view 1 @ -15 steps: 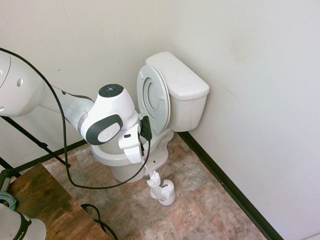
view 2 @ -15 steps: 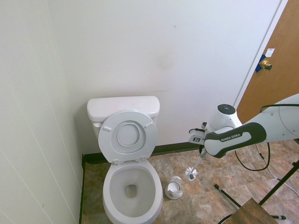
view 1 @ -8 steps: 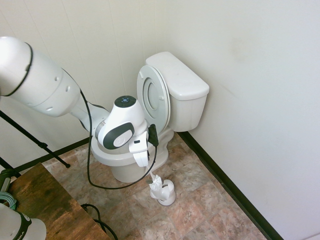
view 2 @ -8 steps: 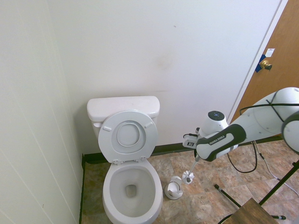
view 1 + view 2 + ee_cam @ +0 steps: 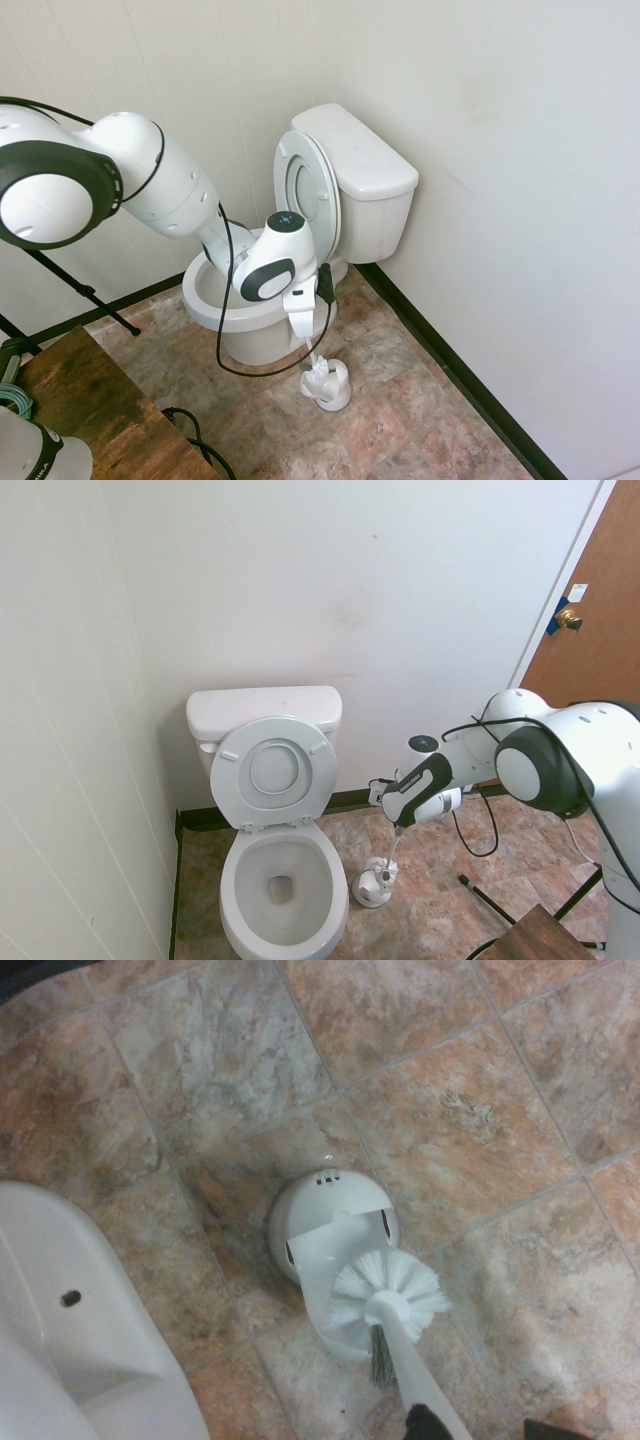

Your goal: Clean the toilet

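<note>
The white toilet (image 5: 368, 190) stands in the corner with its lid and ring seat (image 5: 272, 770) raised against the tank and the bowl open. Just beside the bowl, my gripper (image 5: 306, 335) is shut on the handle of a white toilet brush (image 5: 390, 852), pointing down. The bristle head (image 5: 388, 1285) hangs right at the mouth of the small white brush holder (image 5: 333, 388) on the floor next to the toilet's base (image 5: 90, 1350). In the second exterior view my gripper (image 5: 397, 824) sits right of the bowl, above the holder (image 5: 370, 890).
Tiled floor (image 5: 480, 1110) surrounds the toilet. Walls close in behind and on one side. A wooden table corner (image 5: 85, 400) lies near the arm's base. A brown door (image 5: 600, 610) stands at the far right.
The arm has swung toward the toilet and lowered. The brush head, hanging off to the side a second ago, now sits at the holder's mouth. The grip has stayed shut.
</note>
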Controlling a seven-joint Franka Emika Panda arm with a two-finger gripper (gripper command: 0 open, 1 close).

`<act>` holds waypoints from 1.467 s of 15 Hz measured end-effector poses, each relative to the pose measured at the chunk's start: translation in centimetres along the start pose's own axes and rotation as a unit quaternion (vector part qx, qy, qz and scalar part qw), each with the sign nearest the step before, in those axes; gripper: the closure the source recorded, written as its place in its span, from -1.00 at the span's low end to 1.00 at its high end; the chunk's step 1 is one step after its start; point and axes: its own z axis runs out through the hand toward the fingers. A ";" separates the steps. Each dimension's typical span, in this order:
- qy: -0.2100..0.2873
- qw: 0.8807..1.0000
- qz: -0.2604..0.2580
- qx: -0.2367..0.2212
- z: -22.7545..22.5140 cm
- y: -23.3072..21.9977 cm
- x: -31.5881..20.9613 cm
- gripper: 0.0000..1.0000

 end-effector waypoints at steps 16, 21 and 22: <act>-0.049 0.995 -0.012 -0.091 10.7 -7.3 2.5 1.00; -0.059 0.991 -0.004 -0.117 12.6 -8.9 4.3 1.00; -0.062 0.991 -0.003 -0.121 12.7 -9.3 4.6 1.00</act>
